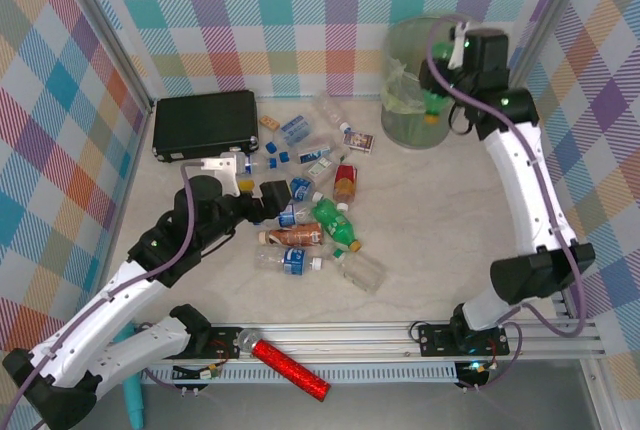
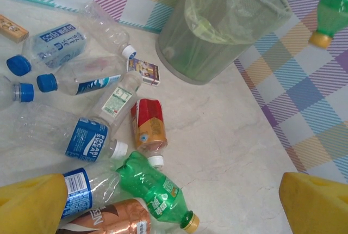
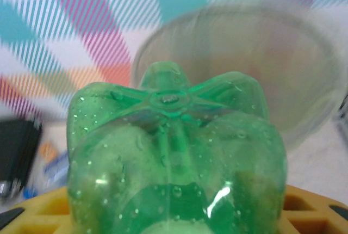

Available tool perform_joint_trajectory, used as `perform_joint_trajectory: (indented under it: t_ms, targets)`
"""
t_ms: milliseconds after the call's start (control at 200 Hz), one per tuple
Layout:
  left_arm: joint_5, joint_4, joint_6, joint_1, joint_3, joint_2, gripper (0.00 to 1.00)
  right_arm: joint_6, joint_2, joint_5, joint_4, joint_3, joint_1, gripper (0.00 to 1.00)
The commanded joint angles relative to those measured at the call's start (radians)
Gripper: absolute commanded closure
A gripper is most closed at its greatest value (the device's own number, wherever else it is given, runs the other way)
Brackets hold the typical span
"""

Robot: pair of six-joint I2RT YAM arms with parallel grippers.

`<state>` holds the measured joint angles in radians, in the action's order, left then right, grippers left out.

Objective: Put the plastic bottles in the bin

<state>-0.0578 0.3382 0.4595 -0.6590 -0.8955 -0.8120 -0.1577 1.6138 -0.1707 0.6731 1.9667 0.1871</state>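
Right gripper [image 1: 445,75] clamps green bottle [image 1: 433,105], cap down, beside bin [image 1: 400,50] at far right; mouth lies just beyond. Best: centre over opening before release. Left gripper [image 1: 268,198] wide above bottle heap [image 1: 310,215], mid-table.

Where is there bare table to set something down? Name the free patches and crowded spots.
Free: the wide bare table between the bottle pile, the bin behind and the right arm. A smaller patch lies in front of the black case, left of the left arm. Crowded: the centre, from the case to the pile's near edge.
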Motion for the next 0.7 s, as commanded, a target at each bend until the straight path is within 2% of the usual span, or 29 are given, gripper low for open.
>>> perform_joint_trajectory:
  t_ms: [0, 230, 390, 485, 510, 540, 695]
  targets:
    - [-0.026, 0.049, -0.004, -0.010, -0.046, 0.027, 0.00, -0.043, 0.129, -0.014, -0.076, 0.131, -0.040, 0.49]
    - [-0.065, 0.094, -0.004, -0.010, -0.036, 0.090, 0.00, -0.023, 0.426, -0.086, -0.105, 0.487, -0.075, 0.48]
    - [-0.086, 0.133, -0.010, -0.010, -0.043, 0.109, 0.01, 0.066, 0.510, -0.135, -0.190, 0.534, -0.079, 0.48]
    - [-0.101, 0.154, -0.021, -0.010, -0.040, 0.119, 0.01, 0.079, 0.523, -0.149, -0.173, 0.532, -0.081, 0.41]
    - [-0.107, 0.155, -0.023, -0.010, -0.038, 0.122, 0.00, 0.076, 0.523, -0.152, -0.162, 0.531, -0.081, 0.36]
    - [-0.115, 0.155, -0.025, -0.010, -0.032, 0.124, 0.00, 0.067, 0.520, -0.164, -0.151, 0.531, -0.081, 0.25]
    - [-0.115, 0.129, -0.021, -0.010, -0.008, 0.118, 0.01, 0.044, 0.474, -0.122, -0.125, 0.498, -0.082, 0.18]
